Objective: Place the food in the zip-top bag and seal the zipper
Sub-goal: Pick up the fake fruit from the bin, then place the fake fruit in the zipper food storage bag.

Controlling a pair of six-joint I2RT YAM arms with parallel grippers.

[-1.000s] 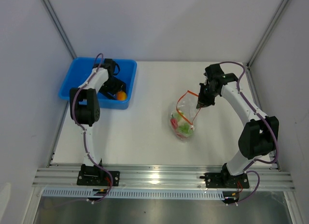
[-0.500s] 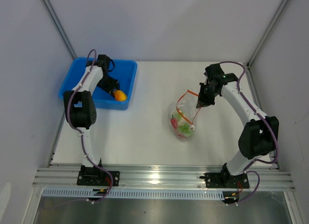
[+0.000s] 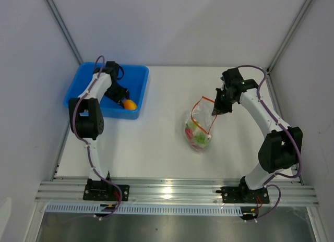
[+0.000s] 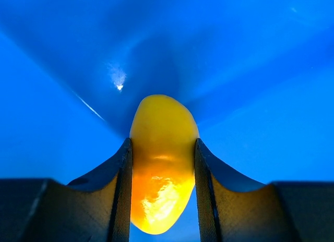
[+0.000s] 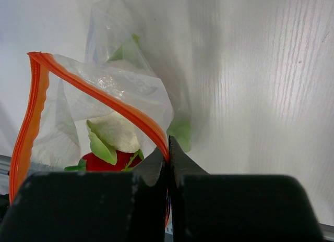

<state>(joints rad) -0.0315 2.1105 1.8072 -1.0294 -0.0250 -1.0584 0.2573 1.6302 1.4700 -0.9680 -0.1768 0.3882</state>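
Note:
My left gripper [image 3: 123, 99] is inside the blue bin [image 3: 86, 75] and is shut on the yellow-orange piece [image 4: 163, 158], which also shows in the top view [image 3: 129, 103]. My right gripper [image 3: 215, 109] is shut on the red-orange zipper [image 5: 109, 101] of the clear zip-top bag [image 3: 197, 128] and holds its mouth up and open. Inside the bag lie the white cauliflower [image 5: 119, 131], the red chili pepper [image 5: 107, 162] and green pieces. The bag's bottom rests on the white table.
The blue bin stands at the back left of the table. Grey walls and metal frame posts close in the back and sides. A metal rail [image 3: 172, 192] runs along the near edge by the arm bases.
My left gripper has shifted slightly within the bin while holding the yellow-orange piece. My right gripper and the bag have stayed nearly still.

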